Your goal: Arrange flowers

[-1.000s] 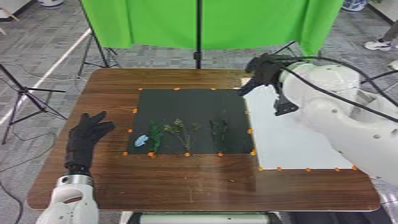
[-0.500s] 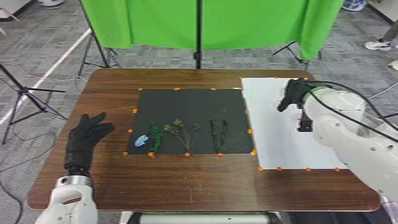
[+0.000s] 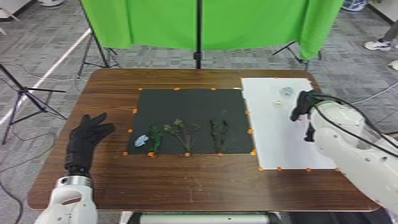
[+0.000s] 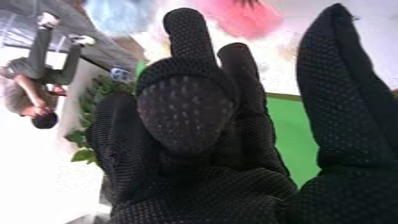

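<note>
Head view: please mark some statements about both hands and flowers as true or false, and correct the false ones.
1. The right hand is over the white sheet. True.
2. The left hand is curled into a fist. False: its fingers are spread.
3. The light blue flower lies near the left edge of the black sheet. True.
4. The white sheet is to the left of the black sheet. False: it is to the right.
</note>
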